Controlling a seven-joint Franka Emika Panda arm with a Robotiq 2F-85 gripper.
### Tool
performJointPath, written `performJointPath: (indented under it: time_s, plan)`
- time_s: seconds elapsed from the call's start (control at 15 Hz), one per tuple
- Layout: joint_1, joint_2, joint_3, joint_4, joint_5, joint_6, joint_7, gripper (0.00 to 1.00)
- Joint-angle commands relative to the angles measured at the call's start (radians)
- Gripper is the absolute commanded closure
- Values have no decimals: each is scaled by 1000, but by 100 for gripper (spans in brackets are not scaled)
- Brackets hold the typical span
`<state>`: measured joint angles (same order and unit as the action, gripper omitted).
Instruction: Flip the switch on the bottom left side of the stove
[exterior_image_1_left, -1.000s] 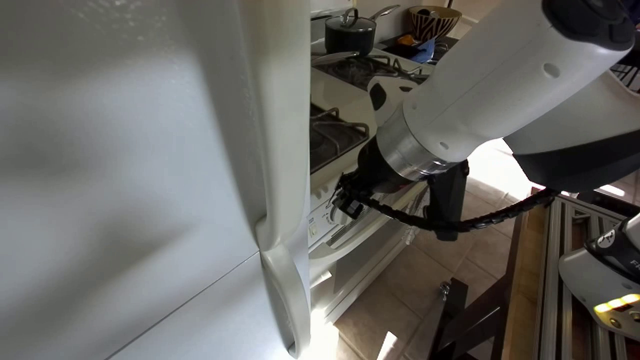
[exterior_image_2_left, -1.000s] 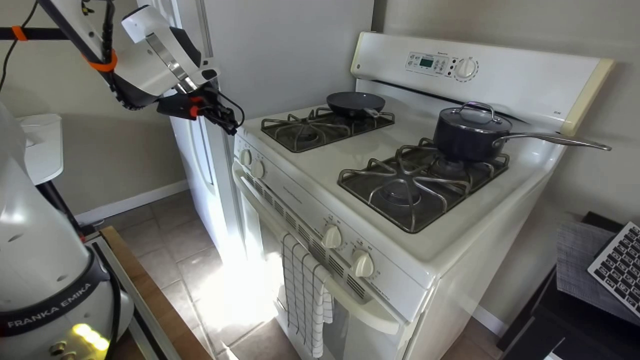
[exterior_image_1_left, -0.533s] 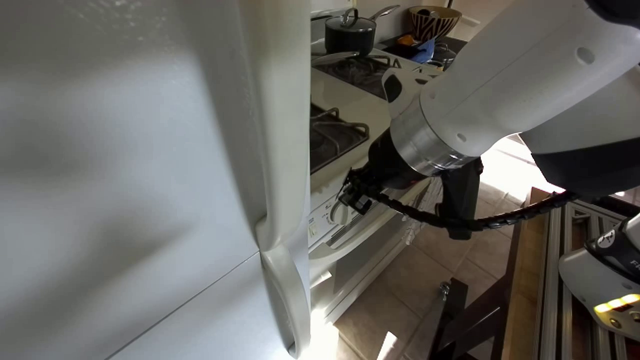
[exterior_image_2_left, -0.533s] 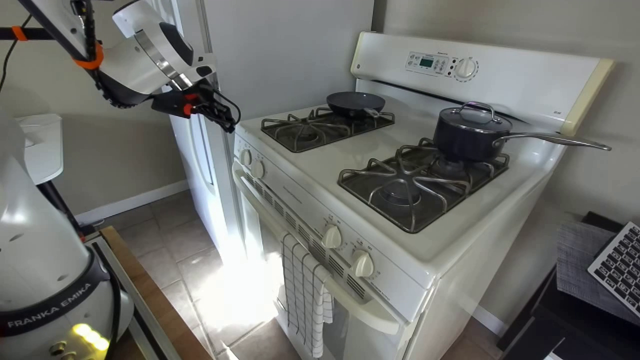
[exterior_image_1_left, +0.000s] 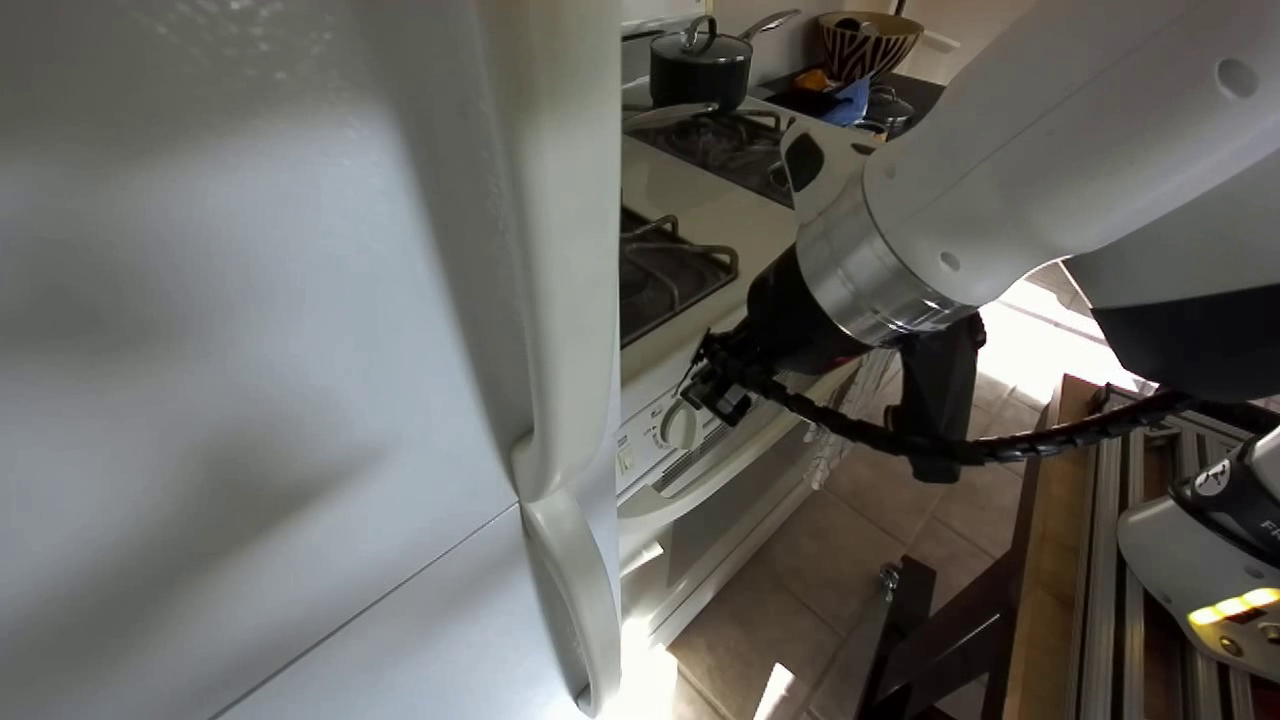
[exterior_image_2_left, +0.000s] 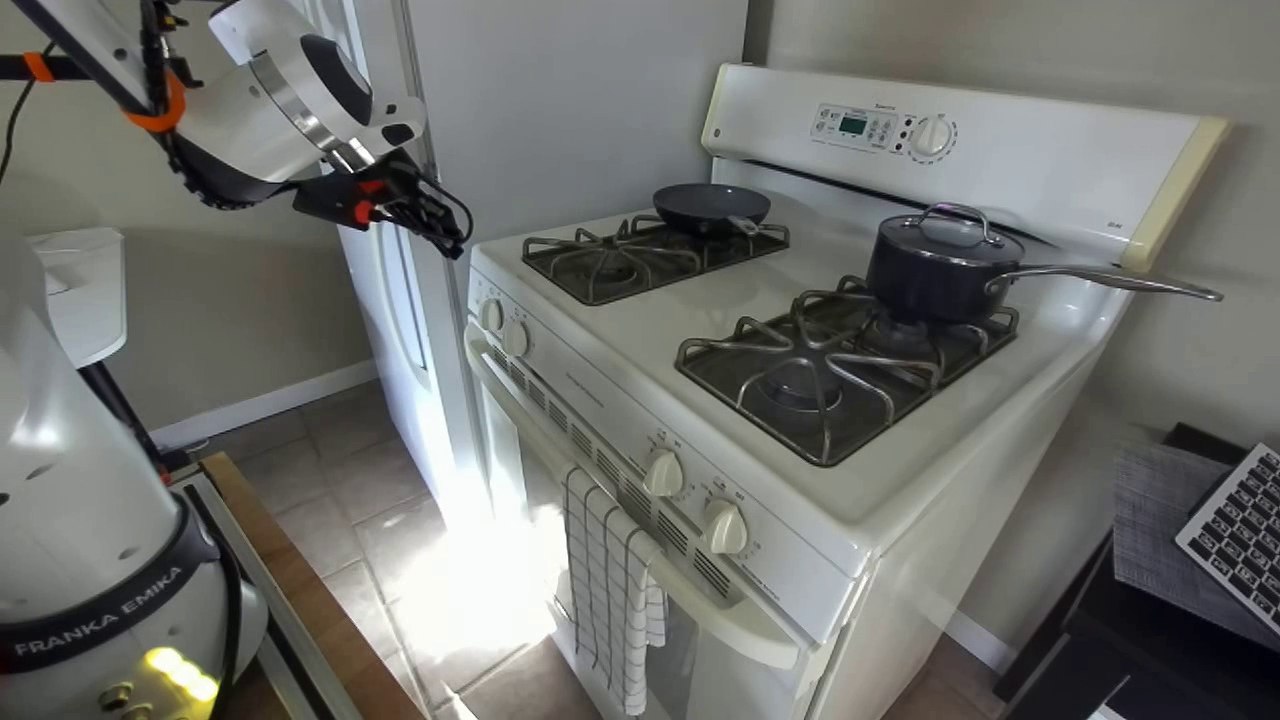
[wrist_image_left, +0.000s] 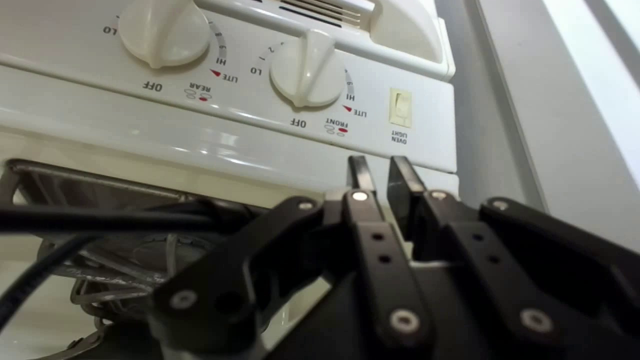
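The white stove (exterior_image_2_left: 650, 310) shows in both exterior views and its front panel fills the upper wrist view. The oven light switch (wrist_image_left: 401, 107) is a small cream rocker at the panel's end beside the front burner knob (wrist_image_left: 307, 70). It also shows in an exterior view (exterior_image_1_left: 626, 459), beside a fridge handle. My gripper (wrist_image_left: 378, 167) is partly open, with a narrow gap and nothing between the fingers. In the wrist view its tips lie below the switch, apart from it. In an exterior view the gripper (exterior_image_2_left: 458, 245) hangs in front of the stove's near-fridge corner, above knob height.
The fridge (exterior_image_1_left: 300, 300) stands close beside the switch end, with protruding handles (exterior_image_1_left: 575, 600). The oven handle (exterior_image_2_left: 560, 450) carries a checked towel (exterior_image_2_left: 605, 590). A pan (exterior_image_2_left: 710, 208) and a lidded pot (exterior_image_2_left: 940, 265) sit on the grates. A black cable (wrist_image_left: 100, 220) crosses the wrist view.
My gripper and arm have drawn back from the stove front and risen slightly. In an exterior view they shift left, in an exterior view right. The switch and stove look unchanged.
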<state>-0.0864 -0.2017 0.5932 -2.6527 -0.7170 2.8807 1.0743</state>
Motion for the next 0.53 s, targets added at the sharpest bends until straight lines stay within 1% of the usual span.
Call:
performJointPath:
  time_s: [0.0,0.27,0.33,0.4,0.47]
  plan:
    - [29,-41,-19,-32,48,11,-21,57]
    - [39,-47,-25,-30,60,-3,-20,57]
    - [47,-43,-30,-29,65,1,-36,57]
    - [21,-15,-14,-2,24,0,-3,82]
    - [24,-15,-16,-3,25,0,-6,82]
